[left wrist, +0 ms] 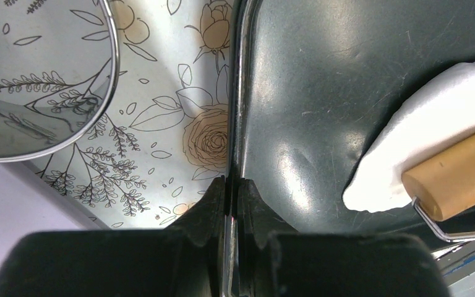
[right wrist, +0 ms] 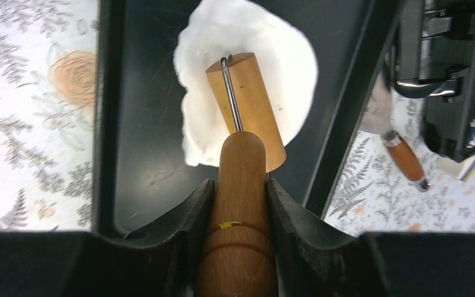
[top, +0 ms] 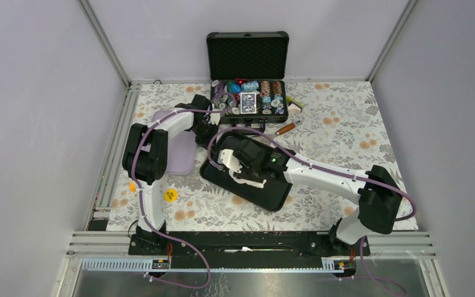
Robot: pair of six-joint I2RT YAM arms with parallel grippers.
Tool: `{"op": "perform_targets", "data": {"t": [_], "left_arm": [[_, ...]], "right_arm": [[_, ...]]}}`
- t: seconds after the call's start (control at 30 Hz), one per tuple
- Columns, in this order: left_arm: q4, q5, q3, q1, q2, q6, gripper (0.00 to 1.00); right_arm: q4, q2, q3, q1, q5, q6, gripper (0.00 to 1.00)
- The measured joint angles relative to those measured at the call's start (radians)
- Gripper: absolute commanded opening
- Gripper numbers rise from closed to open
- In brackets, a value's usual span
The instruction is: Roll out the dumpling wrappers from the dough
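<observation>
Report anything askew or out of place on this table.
The black tray lies skewed to the table's edges, the left gripper pinching its rim. The open poker-chip case at the far edge looks unrelated to the dough. Nothing is spilled.

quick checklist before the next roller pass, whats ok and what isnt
1. Left gripper clamped on tray rim: ok.
2. Right gripper gripping roller: ok.
3. Roller resting on dough: ok.
4. Dough inside the tray, off its rim: ok.
5. Dough thin enough to cut: cannot tell.
6. Wrappers cut: not ok, none in view.
</observation>
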Motion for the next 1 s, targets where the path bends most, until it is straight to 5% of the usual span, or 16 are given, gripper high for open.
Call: {"op": "perform_targets", "data": {"t": [0.53, 1.0], "left_arm": [[0.0, 0.0, 0.0, 0.0, 0.0, 0.0, 0.0], [0.0, 0.0, 0.0, 0.001, 0.0, 0.0, 0.0]], "right_arm": [[-0.117, -0.072, -0.024, -0.002, -0.262, 0.063, 0.0], [-0.138, -0.007, 0.146, -0.089, -0.191, 0.048, 0.0]]}}
